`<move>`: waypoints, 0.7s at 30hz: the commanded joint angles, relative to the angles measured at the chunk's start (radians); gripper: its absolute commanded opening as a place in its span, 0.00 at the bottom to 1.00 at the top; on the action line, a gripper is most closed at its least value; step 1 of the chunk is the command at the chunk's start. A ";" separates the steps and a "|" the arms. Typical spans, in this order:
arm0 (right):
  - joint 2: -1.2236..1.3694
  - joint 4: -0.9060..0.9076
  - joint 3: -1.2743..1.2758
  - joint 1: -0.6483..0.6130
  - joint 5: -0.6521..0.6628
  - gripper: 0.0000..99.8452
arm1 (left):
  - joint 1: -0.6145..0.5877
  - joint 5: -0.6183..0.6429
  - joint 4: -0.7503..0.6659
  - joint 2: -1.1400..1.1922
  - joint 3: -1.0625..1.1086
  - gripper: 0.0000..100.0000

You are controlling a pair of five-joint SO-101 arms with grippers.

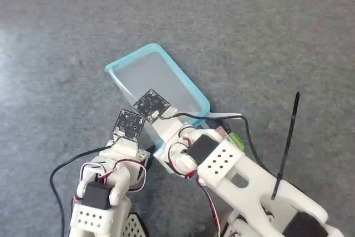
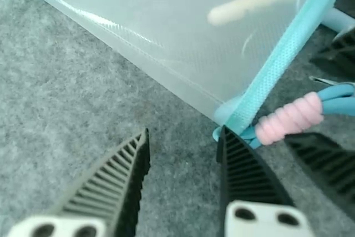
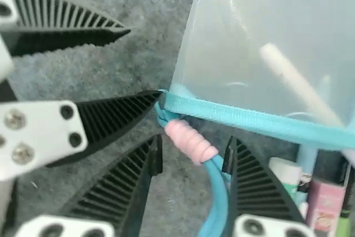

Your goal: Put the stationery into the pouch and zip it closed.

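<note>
A translucent pouch (image 1: 155,79) with a teal zipper edge lies on the grey mat, and a pale stick (image 3: 294,81) shows inside it. Its pink ribbed zipper pull (image 3: 188,140) sits at the near corner (image 2: 227,117). My right gripper (image 3: 194,139) is open, one finger on each side of the pull without clamping it. My left gripper (image 2: 184,130) is open just beside it, one fingertip (image 2: 230,137) touching the pouch's corner and the other over bare mat. Pens and markers (image 3: 327,192) lie outside the pouch by the right arm, seen as green and pink ends (image 1: 233,138) in the high view.
Both arms (image 1: 166,148) crowd the pouch's near corner, their camera boards overlapping its edge. A black cable tie (image 1: 288,142) sticks up from the right arm. Grey mat (image 1: 66,59) stretches around the pouch, up to a pale wall at the far edge.
</note>
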 commanded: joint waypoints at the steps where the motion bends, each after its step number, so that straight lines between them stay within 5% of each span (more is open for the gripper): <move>1: -0.002 0.008 -0.008 -0.004 -0.058 0.19 | 0.005 0.009 0.005 -0.018 -0.008 0.19; 7: -0.002 0.008 -0.008 -0.004 0.041 0.19 | 0.005 0.009 0.005 -0.018 -0.008 0.19; 21: -0.004 0.002 0.006 -0.004 0.043 0.19 | 0.028 0.006 0.005 -0.018 -0.008 0.19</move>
